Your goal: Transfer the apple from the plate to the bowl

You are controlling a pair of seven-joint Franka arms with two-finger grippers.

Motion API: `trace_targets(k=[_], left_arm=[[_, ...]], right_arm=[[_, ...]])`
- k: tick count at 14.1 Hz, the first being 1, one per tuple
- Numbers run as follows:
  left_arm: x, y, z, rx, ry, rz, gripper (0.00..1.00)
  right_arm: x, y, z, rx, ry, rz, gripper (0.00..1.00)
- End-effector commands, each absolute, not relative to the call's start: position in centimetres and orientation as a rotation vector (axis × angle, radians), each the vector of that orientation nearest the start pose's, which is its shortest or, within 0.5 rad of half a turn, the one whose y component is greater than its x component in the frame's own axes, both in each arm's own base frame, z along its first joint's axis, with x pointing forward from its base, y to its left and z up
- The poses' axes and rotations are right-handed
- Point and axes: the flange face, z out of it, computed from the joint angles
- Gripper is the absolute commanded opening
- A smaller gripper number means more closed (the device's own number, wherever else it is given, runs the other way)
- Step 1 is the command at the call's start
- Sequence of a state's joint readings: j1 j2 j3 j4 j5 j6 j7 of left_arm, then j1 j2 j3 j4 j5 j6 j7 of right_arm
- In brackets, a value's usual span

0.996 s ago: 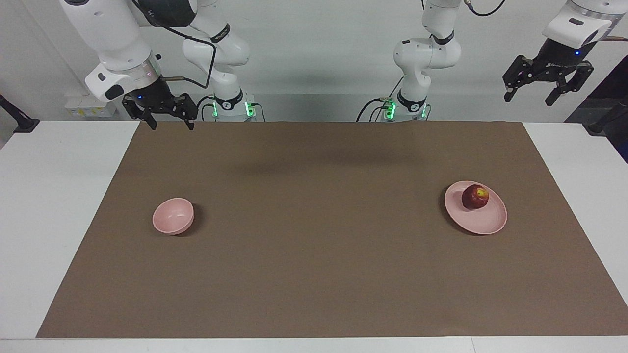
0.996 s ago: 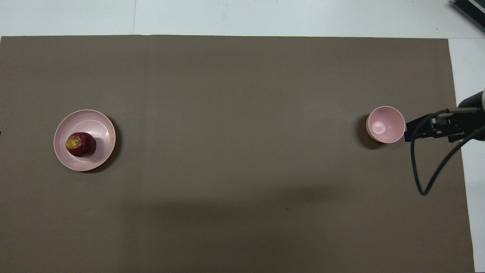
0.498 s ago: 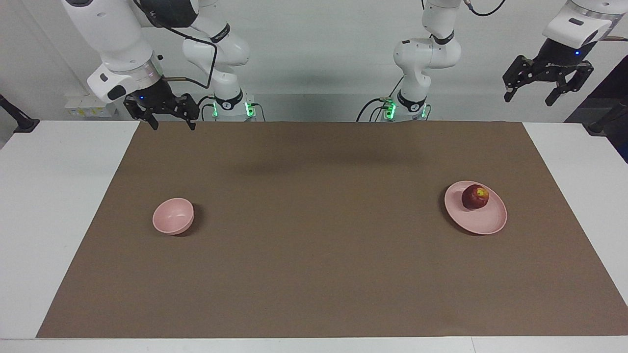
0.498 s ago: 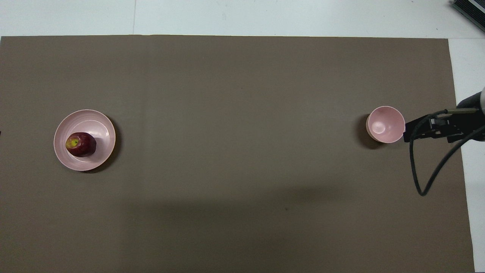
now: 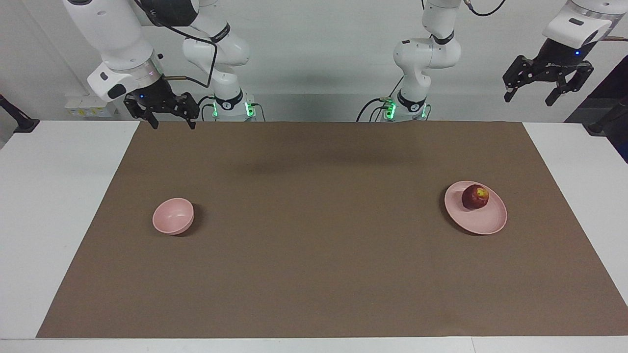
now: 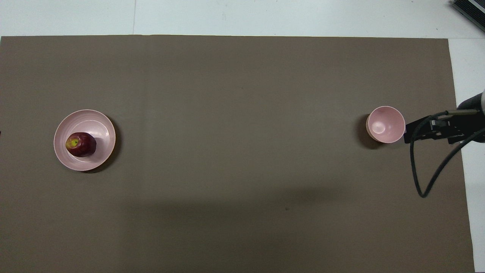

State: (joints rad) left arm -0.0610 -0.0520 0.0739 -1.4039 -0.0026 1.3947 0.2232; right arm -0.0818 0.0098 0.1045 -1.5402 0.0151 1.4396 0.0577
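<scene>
The apple (image 5: 475,196), small, round, dark red with a yellow patch near its top, is sitting on the plate, toward the rim nearer the robots; nothing is touching it.

Largest to smallest: the brown paper mat (image 5: 319,235) is covering most of the white table (image 5: 59,196). The flat, shallow, pale pink plate (image 5: 483,223) is lying toward the left arm's end. The small, deep, pale pink bowl (image 5: 172,215) is standing empty toward the right arm's end, well apart from the plate.

The left gripper (image 5: 548,88) is hanging high over the table's edge at its own end, fingers spread wide, holding nothing. The right gripper (image 5: 168,117) is hovering over the mat's edge nearest the robots, fingers apart, empty; in the overhead view it is showing just beside the bowl, but the facing view is placing it well clear.

Step in hand, as judged: the approach, not yet begun. The left arm is looking the better placed. Doing it well is meaning descending straight over the apple, straddling its widest part, closing gently, lifting clear of the low rim.

Obstructions: none is lying between plate and bowl. The span is long; a hand-over may be needed.
</scene>
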Motion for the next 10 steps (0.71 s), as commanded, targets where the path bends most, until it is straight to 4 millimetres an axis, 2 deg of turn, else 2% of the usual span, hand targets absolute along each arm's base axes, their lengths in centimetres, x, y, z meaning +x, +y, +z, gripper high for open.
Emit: trace_targets(k=[1, 6, 10], left_arm=[[51.1, 0.9, 71.7, -3.137, 0.333, -0.063, 1.00], [51.1, 0.9, 71.7, -3.137, 0.335, -0.063, 1.00], [51.1, 0.9, 71.7, -3.137, 0.335, -0.066, 1.00]], right_arm=[[53.4, 1.1, 62.1, -3.111, 0.035, 0.192, 1.00], [53.3, 1.1, 62.1, -3.111, 0.028, 0.195, 1.00], [53.5, 0.0, 62.2, -3.109, 0.047, 0.189, 1.00]])
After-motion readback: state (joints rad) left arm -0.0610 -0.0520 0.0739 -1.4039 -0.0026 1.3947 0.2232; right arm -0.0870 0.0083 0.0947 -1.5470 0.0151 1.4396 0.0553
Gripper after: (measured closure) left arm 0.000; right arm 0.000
